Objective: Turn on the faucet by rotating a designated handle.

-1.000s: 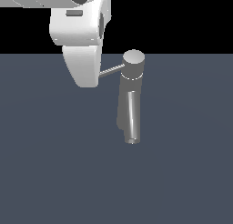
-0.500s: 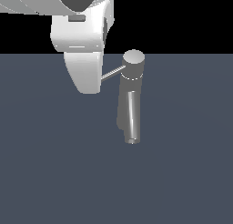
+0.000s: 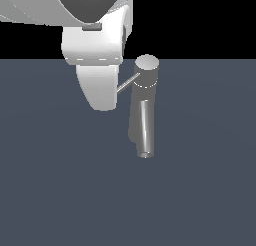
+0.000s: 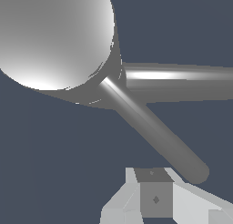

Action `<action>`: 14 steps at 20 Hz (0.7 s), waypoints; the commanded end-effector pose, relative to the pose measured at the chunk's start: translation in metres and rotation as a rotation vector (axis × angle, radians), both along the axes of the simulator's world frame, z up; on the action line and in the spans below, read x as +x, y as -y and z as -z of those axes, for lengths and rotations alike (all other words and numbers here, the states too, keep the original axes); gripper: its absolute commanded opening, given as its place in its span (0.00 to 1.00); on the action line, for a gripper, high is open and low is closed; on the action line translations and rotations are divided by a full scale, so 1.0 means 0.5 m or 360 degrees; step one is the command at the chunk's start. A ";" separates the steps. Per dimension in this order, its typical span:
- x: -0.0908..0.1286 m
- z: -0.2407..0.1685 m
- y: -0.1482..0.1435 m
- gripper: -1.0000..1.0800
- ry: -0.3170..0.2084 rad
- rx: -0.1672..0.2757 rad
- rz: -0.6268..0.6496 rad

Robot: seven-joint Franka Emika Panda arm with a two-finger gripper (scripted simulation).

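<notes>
- Exterior view: the faucet point(image 3: 144, 110) stands on the table point(image 3: 200, 190); its handle point(image 3: 128, 84) juts from the cap toward the white arm point(image 3: 97, 65), which has moved beside the faucet since a second ago. The handle's angle looks changed, so turning seems begun.
- Wrist view: the gripper point(image 4: 157, 200) sits just beside the handle's free end point(image 4: 195, 170), the faucet's spout point(image 4: 182, 82) beyond. I cannot tell whether the jaws are released or clenched.

— What sort of place is this?
— No real room: a bare simulated scene. A flat, featureless slate-grey worktop point(image 3: 200, 190) spreads around the faucet point(image 3: 145, 105), and behind the faucet there is only plain black.
— Any furnishings?
— Just smooth, untextured rendered surfaces.
</notes>
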State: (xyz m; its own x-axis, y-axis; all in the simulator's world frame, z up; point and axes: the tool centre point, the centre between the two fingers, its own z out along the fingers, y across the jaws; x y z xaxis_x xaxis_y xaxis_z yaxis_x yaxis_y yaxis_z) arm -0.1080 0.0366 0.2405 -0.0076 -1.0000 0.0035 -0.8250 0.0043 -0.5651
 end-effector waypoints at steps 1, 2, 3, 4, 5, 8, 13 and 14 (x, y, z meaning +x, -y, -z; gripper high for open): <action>-0.008 0.007 0.028 0.00 -0.0005 0.0004 0.0042; -0.010 0.008 0.030 0.00 -0.0005 0.0004 0.0042; -0.013 0.010 0.032 0.00 -0.0006 0.0004 0.0042; -0.015 0.011 0.034 0.00 -0.0006 0.0004 0.0042; -0.017 0.013 0.036 0.00 -0.0006 0.0004 0.0042; -0.024 0.017 0.042 0.00 -0.0007 0.0004 0.0043; -0.036 0.025 0.052 0.00 -0.0009 0.0004 0.0045; -0.038 0.026 0.054 0.00 -0.0009 0.0004 0.0045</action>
